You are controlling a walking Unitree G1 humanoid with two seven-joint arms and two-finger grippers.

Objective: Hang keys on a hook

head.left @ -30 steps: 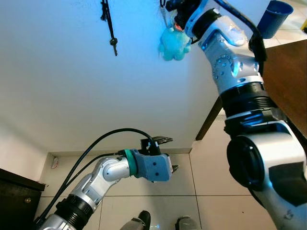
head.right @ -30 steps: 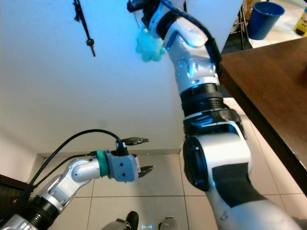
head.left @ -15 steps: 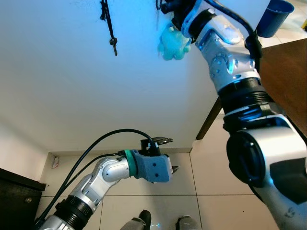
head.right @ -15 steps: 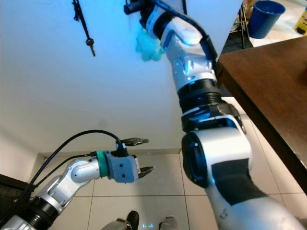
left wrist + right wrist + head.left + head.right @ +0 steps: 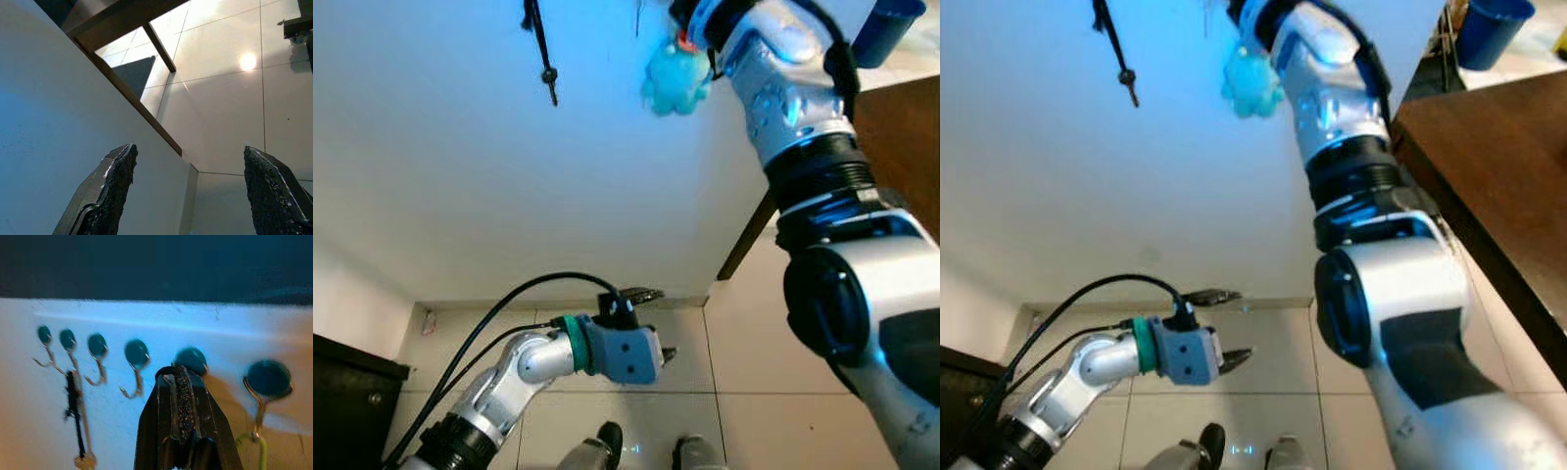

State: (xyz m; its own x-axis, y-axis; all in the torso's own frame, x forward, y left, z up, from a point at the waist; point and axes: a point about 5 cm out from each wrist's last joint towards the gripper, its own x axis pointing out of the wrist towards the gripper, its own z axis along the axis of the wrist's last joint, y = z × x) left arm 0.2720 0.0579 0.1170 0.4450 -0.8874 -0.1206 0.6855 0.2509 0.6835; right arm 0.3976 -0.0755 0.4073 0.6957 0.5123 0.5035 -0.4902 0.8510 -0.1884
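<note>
Teal fluffy keys (image 5: 674, 80) dangle high at the wall beside the right gripper (image 5: 178, 387), fingers pinched together before a hook (image 5: 135, 360). Left gripper (image 5: 188, 196) idles spread, empty. Dark desk (image 5: 1489, 166) stands right.

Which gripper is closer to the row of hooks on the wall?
The right gripper, raised to the wall just in front of the hooks. The left gripper hangs low near the floor, far below them.
</note>
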